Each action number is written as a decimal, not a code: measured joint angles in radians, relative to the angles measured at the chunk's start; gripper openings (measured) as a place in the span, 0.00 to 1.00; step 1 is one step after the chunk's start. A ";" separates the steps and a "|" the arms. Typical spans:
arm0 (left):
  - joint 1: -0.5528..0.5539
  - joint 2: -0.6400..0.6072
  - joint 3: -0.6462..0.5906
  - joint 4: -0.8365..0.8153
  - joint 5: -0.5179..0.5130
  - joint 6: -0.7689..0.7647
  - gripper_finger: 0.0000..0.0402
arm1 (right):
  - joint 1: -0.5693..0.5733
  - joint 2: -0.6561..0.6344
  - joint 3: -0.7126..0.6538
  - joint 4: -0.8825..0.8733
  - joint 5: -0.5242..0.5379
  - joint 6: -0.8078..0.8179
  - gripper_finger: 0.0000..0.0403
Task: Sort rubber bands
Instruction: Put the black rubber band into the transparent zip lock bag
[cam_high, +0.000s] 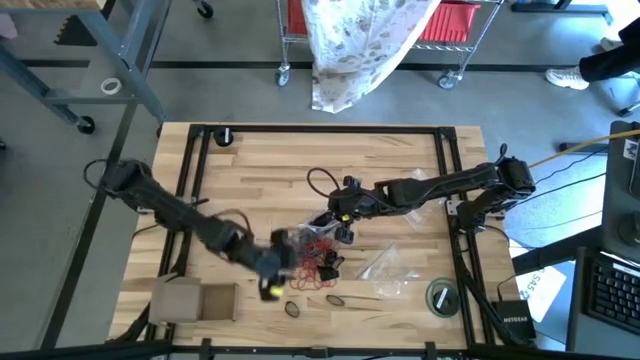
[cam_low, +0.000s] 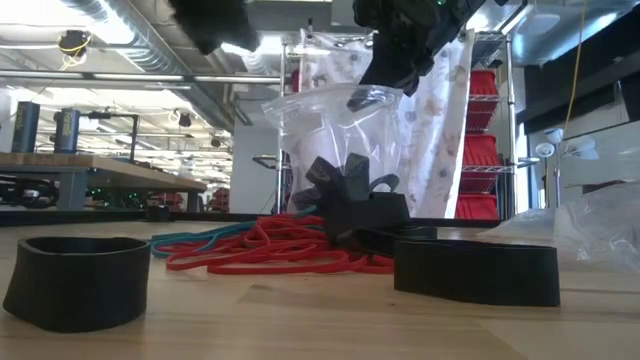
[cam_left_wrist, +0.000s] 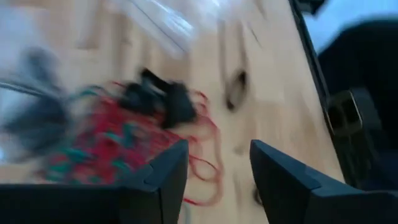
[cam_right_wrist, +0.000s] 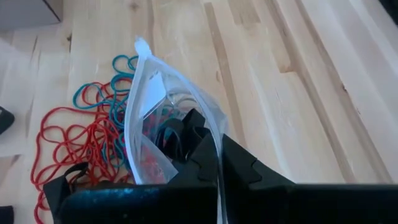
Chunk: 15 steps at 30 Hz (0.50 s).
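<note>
Rubber bands (cam_high: 318, 262) piled mid-table (cam_high: 260, 170).
R gripper (cam_high: 345, 212) fingers pinch open clear bag's rim; L gripper (cam_high: 272, 272) fingers apart, empty, beside pile.

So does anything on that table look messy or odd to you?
Yes. The rubber bands lie in a tangled red and teal heap mid-table, with a few dark loops strayed toward the near edge. The right gripper pinches a clear bag upright over the heap. The left gripper hovers open beside it.
</note>
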 joint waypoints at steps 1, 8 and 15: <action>-0.016 0.025 0.000 0.003 0.001 0.002 0.40 | 0.000 0.000 0.000 -0.001 0.000 -0.001 0.00; -0.065 0.169 -0.002 0.052 0.081 0.021 0.37 | 0.000 0.000 0.000 -0.001 0.000 -0.002 0.00; -0.064 0.263 -0.001 0.106 0.137 0.137 0.35 | 0.000 0.000 0.000 0.001 0.000 -0.004 0.00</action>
